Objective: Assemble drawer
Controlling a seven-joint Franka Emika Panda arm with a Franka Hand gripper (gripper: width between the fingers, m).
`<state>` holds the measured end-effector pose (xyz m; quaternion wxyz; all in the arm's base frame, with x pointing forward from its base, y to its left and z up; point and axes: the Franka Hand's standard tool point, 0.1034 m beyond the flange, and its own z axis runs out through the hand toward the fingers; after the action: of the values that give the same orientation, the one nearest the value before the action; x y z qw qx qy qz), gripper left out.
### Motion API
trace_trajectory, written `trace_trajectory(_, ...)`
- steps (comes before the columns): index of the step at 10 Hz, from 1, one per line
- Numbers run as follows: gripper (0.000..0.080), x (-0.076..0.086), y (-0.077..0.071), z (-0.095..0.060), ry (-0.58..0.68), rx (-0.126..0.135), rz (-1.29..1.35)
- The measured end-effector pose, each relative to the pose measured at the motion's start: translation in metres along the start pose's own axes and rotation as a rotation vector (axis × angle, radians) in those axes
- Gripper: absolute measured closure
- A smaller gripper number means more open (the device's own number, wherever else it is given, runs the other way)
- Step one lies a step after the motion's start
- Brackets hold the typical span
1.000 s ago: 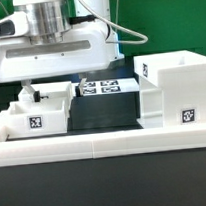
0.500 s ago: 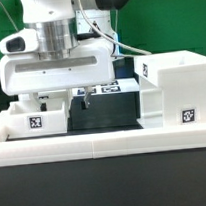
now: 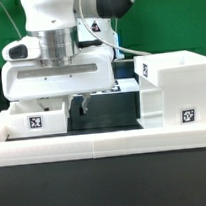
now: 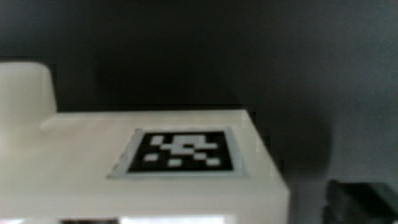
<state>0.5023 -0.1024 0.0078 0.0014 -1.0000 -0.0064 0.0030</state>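
Observation:
A small white open-top tray point(image 3: 37, 120) with a square tag on its front sits at the exterior view's left, behind the border wall. The large white boxy housing point(image 3: 171, 94), also tagged, stands at the exterior view's right. My gripper point(image 3: 59, 104) hangs low over the tray, jaws wide apart and empty. One dark finger point(image 3: 79, 106) is just outside the tray's right wall; the other dips down into the tray. The wrist view shows the tray's tagged white face point(image 4: 178, 152) close below, with one finger point(image 4: 365, 203) beside its edge. Only one tray is in view.
A long low white border wall point(image 3: 104, 143) runs along the front. The marker board point(image 3: 118, 87) lies behind, mostly hidden by my hand. A dark gap of table point(image 3: 106, 109) separates the tray and the housing.
My hand has come down toward the small tray and now covers most of the marker board. The tray and the housing have not moved.

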Motion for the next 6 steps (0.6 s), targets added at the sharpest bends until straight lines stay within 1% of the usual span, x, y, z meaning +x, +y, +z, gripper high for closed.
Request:
trace_trajectory(2,0.0563,0.0,0.0,0.0,0.0,0.0,0.0)
trace_trajectory(3,0.0563,0.0,0.0,0.0,0.0,0.0,0.0)
trace_trajectory(4,0.0727,0.0002,-0.0019,0.0002,-0.001,0.002,-0.003)
trace_trajectory(5,0.0727,0.0004,-0.0024,0.0001,-0.001,0.002,-0.003)
trace_trajectory(6,0.0758,0.0004,-0.0024,0.0001,-0.001,0.002,-0.004)
